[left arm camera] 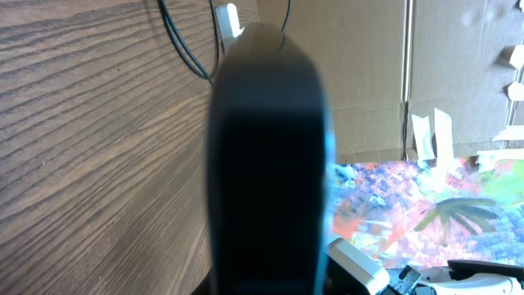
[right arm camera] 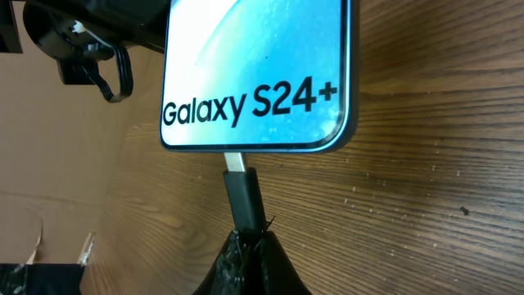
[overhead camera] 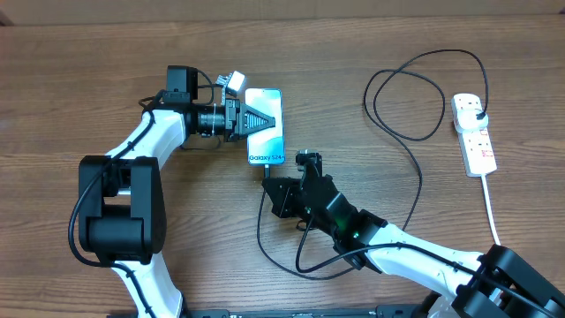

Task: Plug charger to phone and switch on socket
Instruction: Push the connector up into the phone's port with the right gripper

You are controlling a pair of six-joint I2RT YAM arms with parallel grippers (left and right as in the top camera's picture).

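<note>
Left tool (overhead camera: pixel 263 120) closed, pins phone (right arm camera: pixel 258 74) steady; right tool (right arm camera: pixel 250 242) pinches charger (right arm camera: pixel 243 190) tip, aligned to port, not fully in.

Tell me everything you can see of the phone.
The phone is a slim rectangle with rounded corners, a glossy light-blue screen, a thin dark rim and "Galaxy S24+" printed near its lower end. It sits level, screen up, held well above the wooden table. The left claw reaches across the screen, apparently shut on it. At the bottom edge the silver tip of the charger, held by the right claw, meets the port, some metal showing.
</note>
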